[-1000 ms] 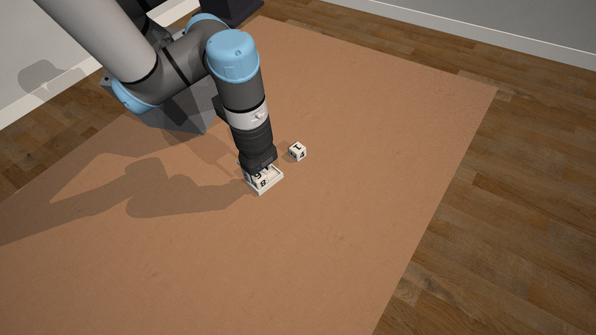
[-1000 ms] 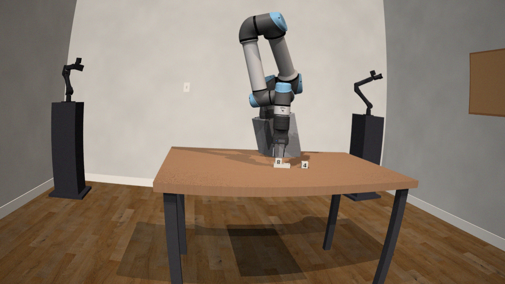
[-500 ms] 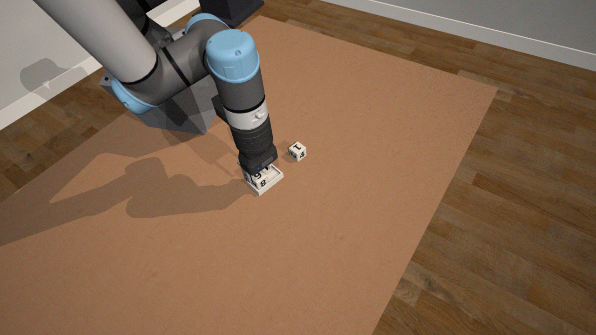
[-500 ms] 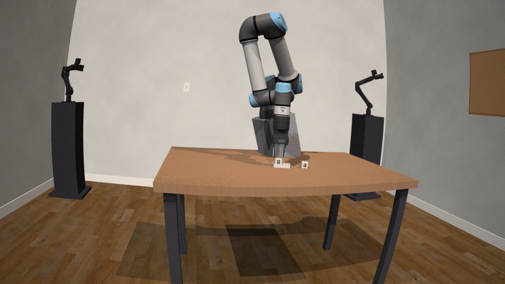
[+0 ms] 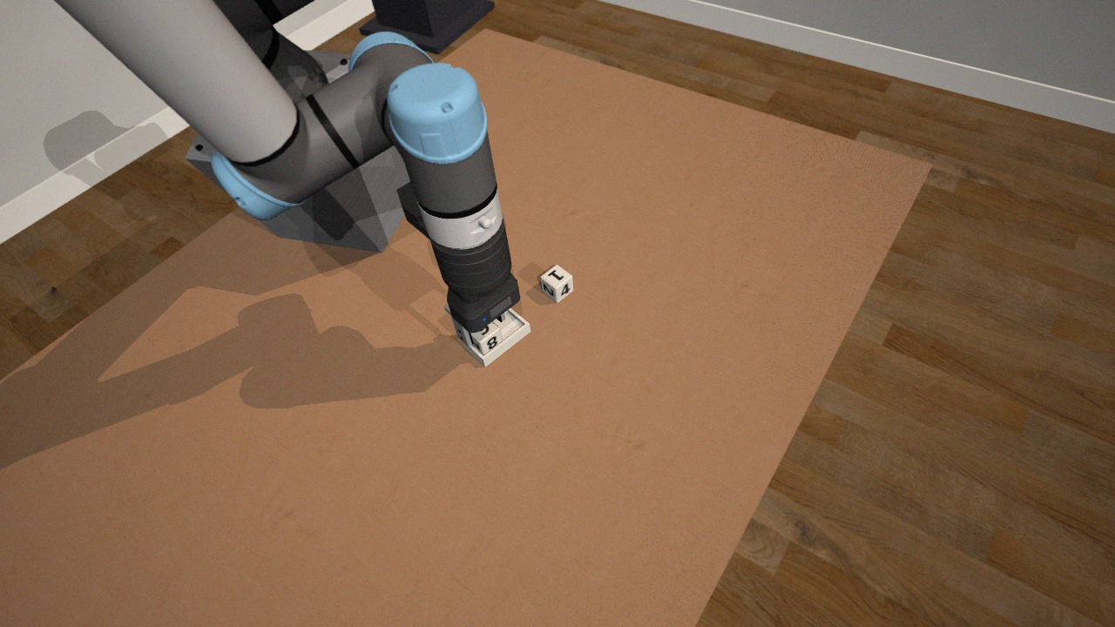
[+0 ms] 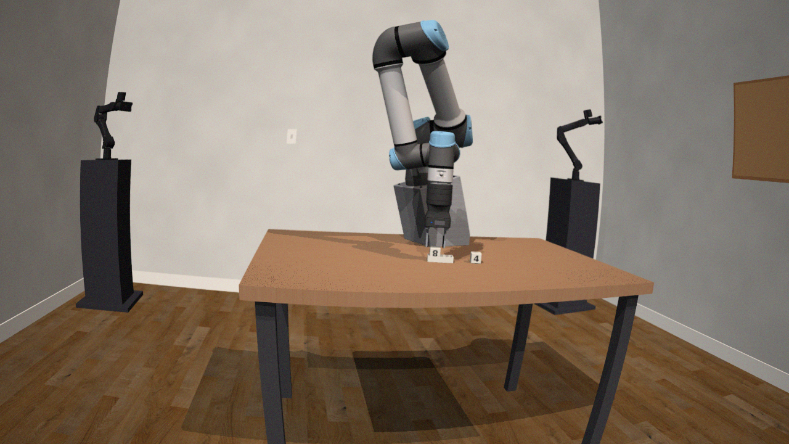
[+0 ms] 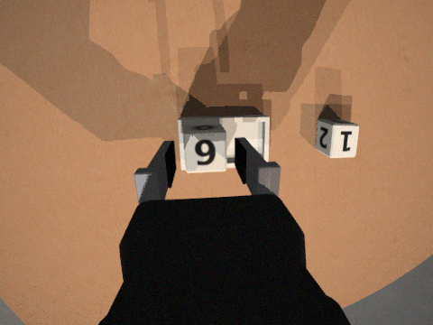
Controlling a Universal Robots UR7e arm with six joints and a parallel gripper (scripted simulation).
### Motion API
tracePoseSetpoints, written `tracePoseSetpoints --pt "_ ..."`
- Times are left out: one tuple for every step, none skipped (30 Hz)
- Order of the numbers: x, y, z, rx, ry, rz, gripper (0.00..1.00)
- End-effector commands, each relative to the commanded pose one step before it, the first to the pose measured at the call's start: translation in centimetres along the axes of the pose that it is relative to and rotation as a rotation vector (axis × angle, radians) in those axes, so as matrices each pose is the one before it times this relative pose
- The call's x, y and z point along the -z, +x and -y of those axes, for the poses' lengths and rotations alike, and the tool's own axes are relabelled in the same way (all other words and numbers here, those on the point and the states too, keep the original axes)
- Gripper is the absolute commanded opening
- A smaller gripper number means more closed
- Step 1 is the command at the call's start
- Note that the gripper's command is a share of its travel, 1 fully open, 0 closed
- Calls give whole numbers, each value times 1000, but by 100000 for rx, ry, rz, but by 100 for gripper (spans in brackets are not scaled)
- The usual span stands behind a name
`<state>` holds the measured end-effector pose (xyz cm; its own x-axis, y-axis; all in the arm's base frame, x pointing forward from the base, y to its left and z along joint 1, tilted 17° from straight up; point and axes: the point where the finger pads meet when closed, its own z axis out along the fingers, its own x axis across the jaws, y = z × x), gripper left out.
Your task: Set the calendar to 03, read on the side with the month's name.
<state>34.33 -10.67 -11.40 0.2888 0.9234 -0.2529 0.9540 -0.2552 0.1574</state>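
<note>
A small white tray [image 5: 502,343] lies flat on the table, and it also shows in the wrist view [image 7: 224,137]. One white cube [image 7: 205,151] [image 5: 490,341] stands in the tray's left half, with a 6 or 9 on top and 8 on the side facing the top and exterior views [image 6: 435,253]. My gripper [image 7: 205,153] is open, its two fingers straddling this cube from above without closing on it. The second cube [image 5: 557,283] [image 6: 476,257] lies on the table to the right of the tray, apart from it, showing 1 on top and 4 on its front; the wrist view shows it with 2 and 1 [image 7: 338,139].
The arm's grey base block [image 6: 433,212] stands behind the tray at the table's back edge. The tray's right half [image 7: 253,133] holds no cube.
</note>
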Motion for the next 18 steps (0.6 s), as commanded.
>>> tracePoseSetpoints --pt "-814 -70 -248 -125 -489 23 90" --pt "-187 0 0 0 0 -2 90" --pt "-184 1 1 0 0 -1 90" --pt "-178 0 2 0 0 0 90" --pt "-169 0 0 0 0 0 90" --pt "-157 0 1 0 0 1 90" --pt "-142 0 2 0 0 1 90" --pt "-126 -1 0 0 0 2 90" --pt "-108 -1 0 0 1 2 90" --pt "-88 -1 1 0 1 3 90" --pt "-69 -1 1 0 1 3 90" --pt "0 0 0 0 0 0 90" --pt "0 0 0 0 0 0 90" --pt "-36 49 17 127 -3 -18 90" --pt "-28 16 30 25 39 -14 90" --pt "-15 12 26 16 35 -11 90" --pt "-5 7 21 4 31 -8 90" --pt "0 3 14 -3 22 -4 90"
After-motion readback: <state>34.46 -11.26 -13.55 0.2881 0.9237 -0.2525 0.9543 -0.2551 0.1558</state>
